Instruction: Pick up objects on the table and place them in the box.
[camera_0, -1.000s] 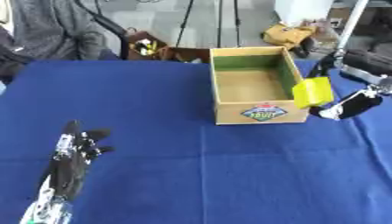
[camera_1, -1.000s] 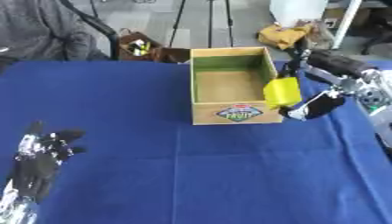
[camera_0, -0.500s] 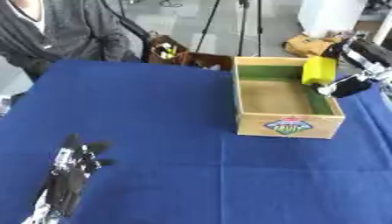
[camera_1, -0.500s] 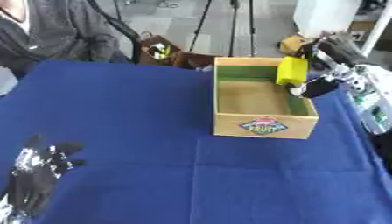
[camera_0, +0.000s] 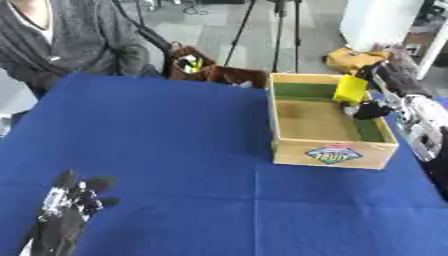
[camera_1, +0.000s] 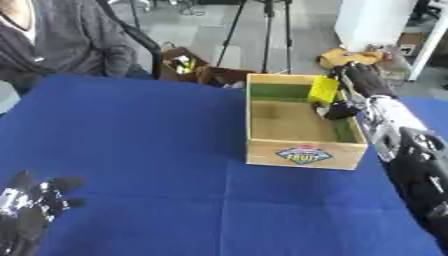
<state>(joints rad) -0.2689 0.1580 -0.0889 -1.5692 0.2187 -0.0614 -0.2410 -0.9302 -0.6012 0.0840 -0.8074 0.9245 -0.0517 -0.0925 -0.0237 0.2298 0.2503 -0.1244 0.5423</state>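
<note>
Seen from the left eye view, the open wooden box with green inner walls (camera_0: 329, 131) stands on the blue cloth-covered table (camera_0: 166, 145), toward its far right part, a fruit label on its front panel. The robot's right hand (camera_0: 374, 107) reaches in from the right above the box's far right corner, fingers and thumb pinching a chunky yellow block that hangs upright over the box interior, near the green far wall (whether it touches the wall cannot be told). The robot's left hand (camera_0: 72, 208) hovers at the lower left corner over the cloth, fingers straight and spread, pointing up the view.

Next, in the right eye view, the same yellow piece (camera_1: 323, 89) shows between the dark fingers of the right hand (camera_1: 343, 106), above the box's right side; the silver forearm runs off toward the lower right. The left hand (camera_1: 33, 201) is open at the bottom left edge, holding nothing
</note>
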